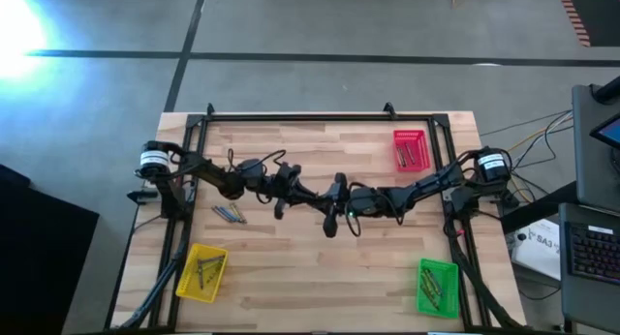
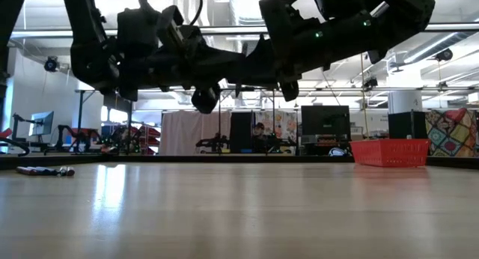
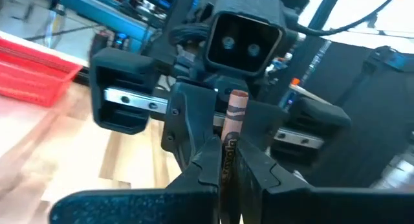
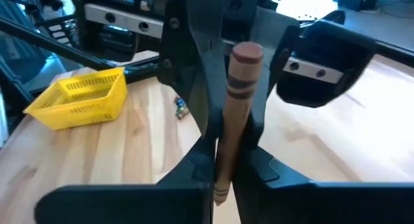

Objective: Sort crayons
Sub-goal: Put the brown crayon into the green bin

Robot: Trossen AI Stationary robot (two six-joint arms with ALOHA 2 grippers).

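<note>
A brown crayon [image 4: 234, 120] stands nearest the lens, its long axis running out along the fingers, apparently pinched from both ends: right gripper [image 4: 223, 175] and left gripper [image 3: 228, 172] meet nose to nose above mid-table. Outward lie 1 loose cluster of crayons [image 1: 230, 214] by the left arm, then the yellow tray [image 1: 201, 273], red tray [image 1: 411, 149] and green tray [image 1: 437, 287].

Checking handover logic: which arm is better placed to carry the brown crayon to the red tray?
Probably the right gripper: it and the left gripper both pinch the crayon mid-table, and the red tray sits beside the right arm.
</note>
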